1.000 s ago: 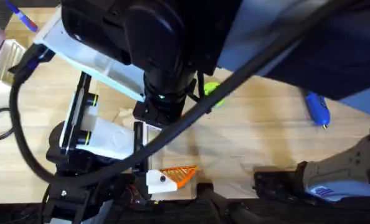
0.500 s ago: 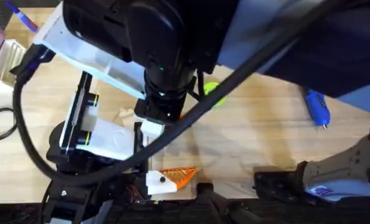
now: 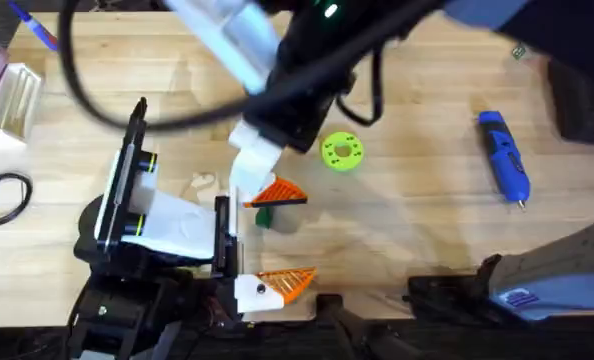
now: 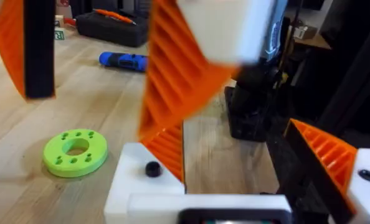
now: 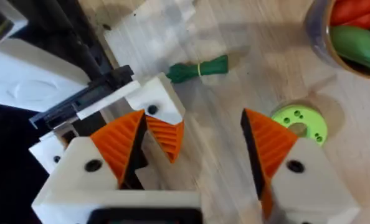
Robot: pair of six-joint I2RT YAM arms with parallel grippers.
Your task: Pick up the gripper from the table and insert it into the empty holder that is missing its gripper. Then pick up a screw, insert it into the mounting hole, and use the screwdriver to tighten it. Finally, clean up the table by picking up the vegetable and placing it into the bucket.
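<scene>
At the table's middle, the right arm crosses from the far right in the overhead view and covers much of the far table. Under its white finger the vegetable (image 3: 264, 216) shows as a dark green stub. From the right wrist its whole tied bundle lies on bare wood just beyond the holder (image 5: 158, 103). The bucket (image 5: 317, 38) is cut off at a corner of that view, with red and green toys inside. The gripper (image 5: 167, 139), the orange wedge, sits against the holder's end. Whether it is fully seated I cannot tell, since one orange pad (image 5: 119, 147) of the right gripper (image 5: 194, 140) overlaps it. That gripper's fingers stand wide apart, the other pad near the green disc (image 3: 341, 151). The left gripper (image 3: 264, 245) also stands wide, with the holder as one finger and an orange-tipped white block (image 3: 260, 289) as the other. The screwdriver (image 3: 504, 170) lies well apart to the right. A blue-and-red pen (image 3: 33, 26) and a black cable loop (image 3: 2, 195) lie at the left. A second ago the right arm hung dark and blurred under the camera, hiding the wedge, the vegetable and half the disc; it has since swung away.
</scene>
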